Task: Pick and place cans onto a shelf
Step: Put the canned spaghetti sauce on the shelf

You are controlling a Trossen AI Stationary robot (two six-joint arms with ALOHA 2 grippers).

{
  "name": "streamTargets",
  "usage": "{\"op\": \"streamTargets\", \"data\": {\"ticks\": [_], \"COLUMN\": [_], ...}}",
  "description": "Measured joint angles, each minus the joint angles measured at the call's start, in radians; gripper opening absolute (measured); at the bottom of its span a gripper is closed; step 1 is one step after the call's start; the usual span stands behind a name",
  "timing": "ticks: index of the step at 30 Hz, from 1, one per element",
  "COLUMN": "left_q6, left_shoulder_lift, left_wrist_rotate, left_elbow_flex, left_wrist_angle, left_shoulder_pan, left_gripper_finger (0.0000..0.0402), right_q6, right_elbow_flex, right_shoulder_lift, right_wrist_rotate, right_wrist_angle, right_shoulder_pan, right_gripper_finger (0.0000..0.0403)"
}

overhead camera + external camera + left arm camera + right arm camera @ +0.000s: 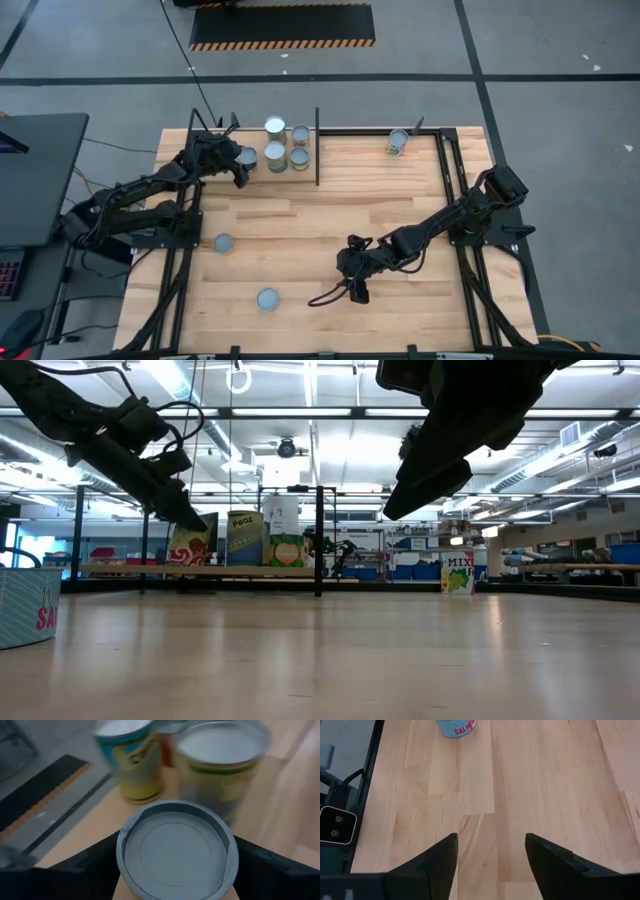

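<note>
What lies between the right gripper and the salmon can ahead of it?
Only bare table: the right wrist view shows nothing between the right gripper and the salmon can.

The table [330, 230] is pale wood in butt-jointed planks, smooth with a soft satin sheen. The shelf [270, 180] at its far-left corner is the same light wood, edged by thin matt black metal posts. The cans [275, 127] have bright metal tops with a dull, brushed look and glossy printed paper labels. The can [176, 851] between the left gripper's [177, 870] fingers shows a smooth grey metal lid with pressed rings. The right gripper's [491, 852] fingers [432, 860] look like matt black plastic.
</note>
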Motion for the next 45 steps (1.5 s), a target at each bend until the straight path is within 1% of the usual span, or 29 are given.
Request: {"op": "streamTargets", "data": {"ticks": [2,3,8,18,20,22,26,30,35,38,45], "left_q6": [-0.001,0.0,-0.001,-0.019,-0.02,-0.004,0.013,-0.007,0.0,0.019,0.05], "left_shoulder_lift": [0.001,0.001,0.001,0.0,0.0,0.0,0.0,0.0,0.0,0.0,0.0], "left_wrist_rotate": [0.049,0.057,0.023,0.064,0.027,0.017,0.016,0.024,0.025,-0.007,-0.083], "left_elbow_flex": [-0.001,-0.001,-0.001,-0.001,-0.001,-0.001,-0.001,0.0,0.0,0.0,0.0], "left_wrist_angle": [0.015,0.025,0.03,0.05,0.057,0.052,0.045,0.043,0.049,0.05,0.054], "left_shoulder_pan": [-0.001,-0.001,0.0,-0.009,-0.018,-0.023,-0.023,-0.031,-0.047,-0.049,-0.049], "left_gripper_finger": [0.0314,0.0314,0.0315,0.0315,0.0315,0.0314,0.0305,0.0299,0.0327,0.0344,0.0348], "right_q6": [0.0,0.0,0.0,-0.018,-0.019,-0.019,-0.019,-0.019,-0.019,-0.02,-0.02], "right_elbow_flex": [0.0,0.0,0.0,0.0,0.0,0.0,0.0,0.0,0.0,0.0,0.0], "right_shoulder_lift": [0.0,0.0,0.0,0.0,0.0,0.0,0.0,0.0,0.0,0.0,0.0], "right_wrist_rotate": [0.0,0.0,0.0,-0.001,-0.001,-0.001,-0.001,-0.001,0.0,0.0,0.0], "right_wrist_angle": [0.0,0.0,0.0,0.0,0.0,0.0,0.0,0.0,0.0,0.0,0.0], "right_shoulder_pan": [0.0,0.0,0.0,0.0,0.0,0.0,0.0,0.0,0.0,0.0,0.0], "right_gripper_finger": [0.0239,0.0239,0.0239,0.0239,0.0239,0.0239,0.0239,0.0239,0.0239,0.0239,0.0239]}}
